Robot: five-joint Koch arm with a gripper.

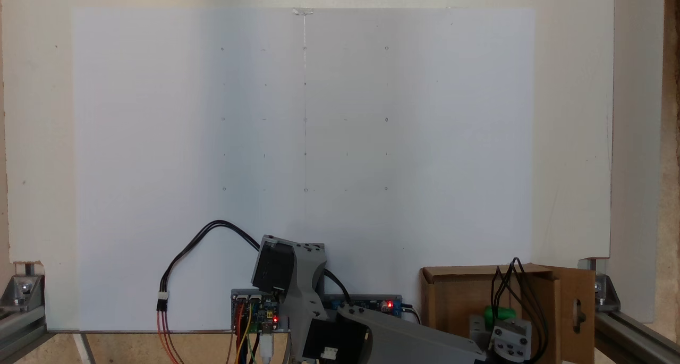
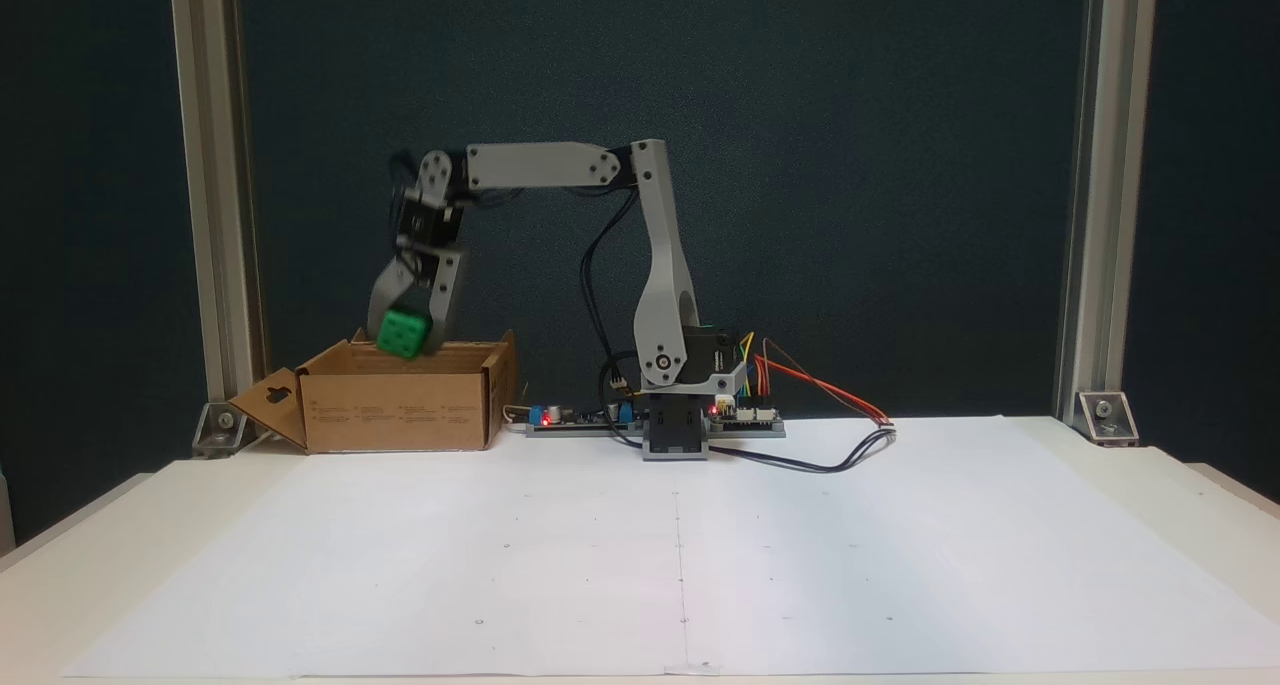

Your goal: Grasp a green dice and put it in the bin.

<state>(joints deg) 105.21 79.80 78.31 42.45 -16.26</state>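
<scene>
White paper (image 2: 680, 555) marked with small dots covers the pale desk (image 2: 1150, 485), and a dark wall stands behind it in the side-on fixed view. The small bright green plastic dice (image 2: 402, 333) with round pips is in the air just above the open top of the brown corrugated cardboard box (image 2: 400, 405), over about its middle in that view. The gripper (image 2: 405, 337) is clenched on the dice, with one grey finger (image 2: 390, 290) on each side of it. In the fixed view from above, the green dice (image 1: 498, 314) shows as a green patch over the inside of the box (image 1: 451, 295), partly hidden by the wrist. The box has a side flap (image 2: 268, 403) with a handle cutout, folded outward. The grey arm (image 2: 540, 165) reaches sideways from its base (image 2: 675, 435) to the box and bends down at the wrist. Beside the base lie circuit boards (image 2: 745, 415) with red lights and coloured wires (image 2: 820, 385).
</scene>
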